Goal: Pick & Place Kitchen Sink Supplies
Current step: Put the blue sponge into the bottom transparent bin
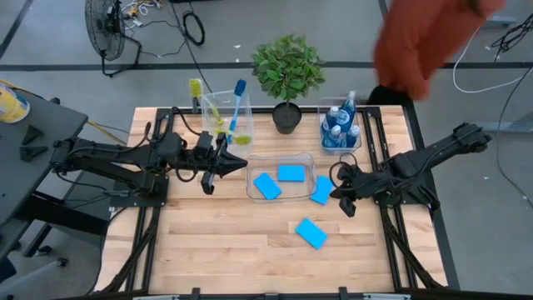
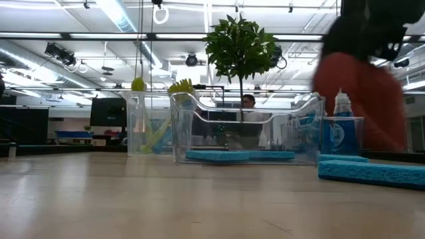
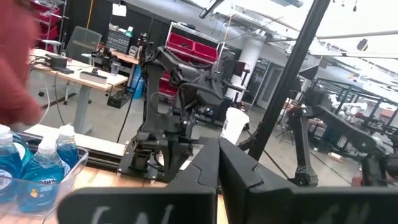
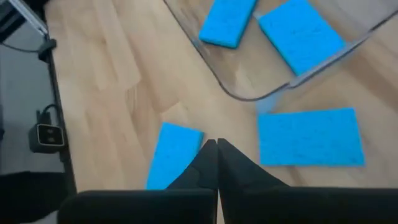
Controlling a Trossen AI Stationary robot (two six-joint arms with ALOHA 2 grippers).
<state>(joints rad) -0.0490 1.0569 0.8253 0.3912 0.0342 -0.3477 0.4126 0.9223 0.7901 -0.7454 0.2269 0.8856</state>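
My left gripper (image 1: 208, 185) is raised high above the table (image 1: 216, 250) left of the middle bin (image 1: 250, 171), fingers pressed together on nothing. My right gripper (image 1: 346, 207) sits just right of that bin, fingers (image 4: 205, 163) also closed and empty. 2 sponges (image 1: 291, 172) lie inside the middle bin; 1 sponge (image 1: 321, 190) lies just outside its right wall, beside my right gripper, and another sponge (image 1: 311, 232) lies nearer the front. The brushes (image 1: 236, 104) stand in the back-left bin, the bottles (image 1: 340, 129) in the back-right bin, with the plant (image 1: 287, 79) between them. A person's orange sleeve (image 1: 420, 37) hangs over the far right corner.
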